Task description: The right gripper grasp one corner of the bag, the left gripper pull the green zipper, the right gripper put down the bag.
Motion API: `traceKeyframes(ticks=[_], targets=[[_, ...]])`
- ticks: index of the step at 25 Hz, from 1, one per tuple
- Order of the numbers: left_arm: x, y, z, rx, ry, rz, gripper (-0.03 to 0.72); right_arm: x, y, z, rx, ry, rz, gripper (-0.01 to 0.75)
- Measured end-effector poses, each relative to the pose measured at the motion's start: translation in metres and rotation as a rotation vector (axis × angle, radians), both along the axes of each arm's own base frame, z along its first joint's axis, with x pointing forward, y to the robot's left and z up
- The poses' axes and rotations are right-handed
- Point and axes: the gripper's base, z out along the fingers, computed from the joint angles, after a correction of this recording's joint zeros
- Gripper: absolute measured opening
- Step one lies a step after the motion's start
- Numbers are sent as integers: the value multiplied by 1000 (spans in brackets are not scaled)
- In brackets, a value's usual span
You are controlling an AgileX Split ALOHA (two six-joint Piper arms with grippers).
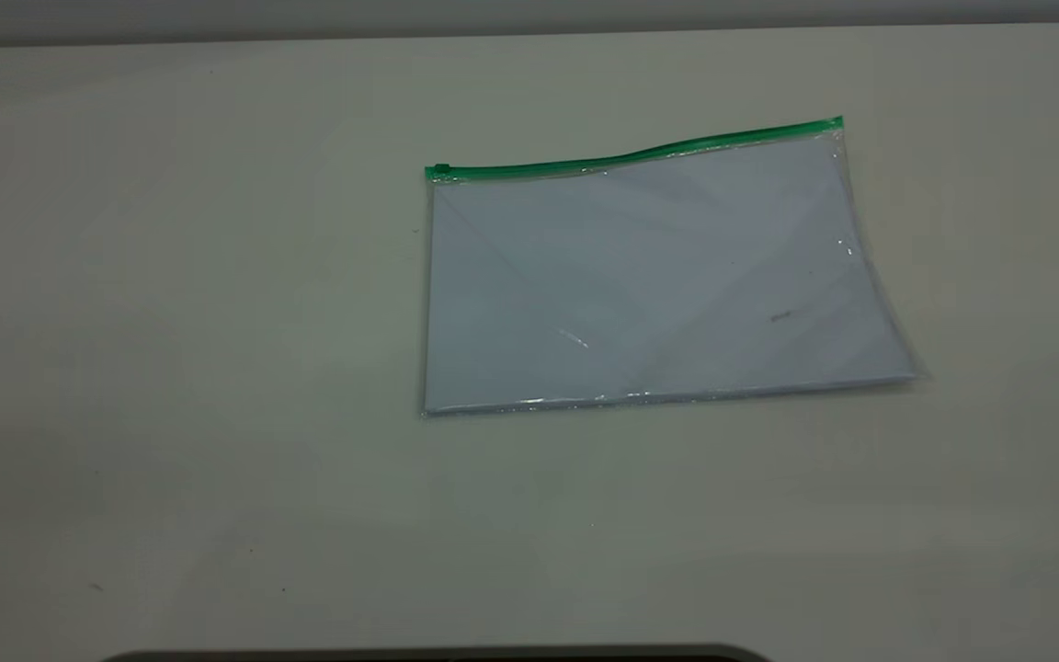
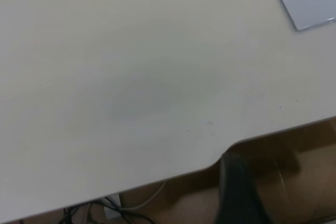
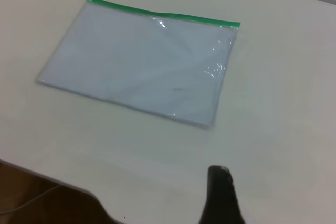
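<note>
A dark rim (image 1: 438,655) edges the bottom of the exterior frame, nearest the camera. The bag (image 1: 649,276) lies flat on the table (image 1: 171,322), right of centre, its green zipper (image 1: 631,156) along the far edge. Neither arm appears there. Only one dark fingertip of the right gripper (image 3: 223,198) and of the left gripper (image 2: 239,192) shows, well apart from the bag; whether the fingers are apart, I cannot tell.

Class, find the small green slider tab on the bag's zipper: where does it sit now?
In the exterior view the slider tab sits at the left end of the green zipper, along the far edge of the bag.
</note>
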Motion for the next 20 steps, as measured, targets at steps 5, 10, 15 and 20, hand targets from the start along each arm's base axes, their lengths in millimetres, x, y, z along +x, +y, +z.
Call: traceKeyframes(ticks=[5, 10, 15, 20], targets=[[0, 0, 0, 0, 0, 1, 517, 0, 0, 0, 1, 0, 0, 578], [-6, 1, 0, -6, -41, 69, 517, 0, 0, 0, 1, 0, 0, 578], [-16, 0, -1, -6, -120, 199, 516, 0, 0, 0, 1, 0, 0, 578], [-16, -1, -1, -7, -122, 213, 516, 0, 0, 0, 1, 0, 0, 578]])
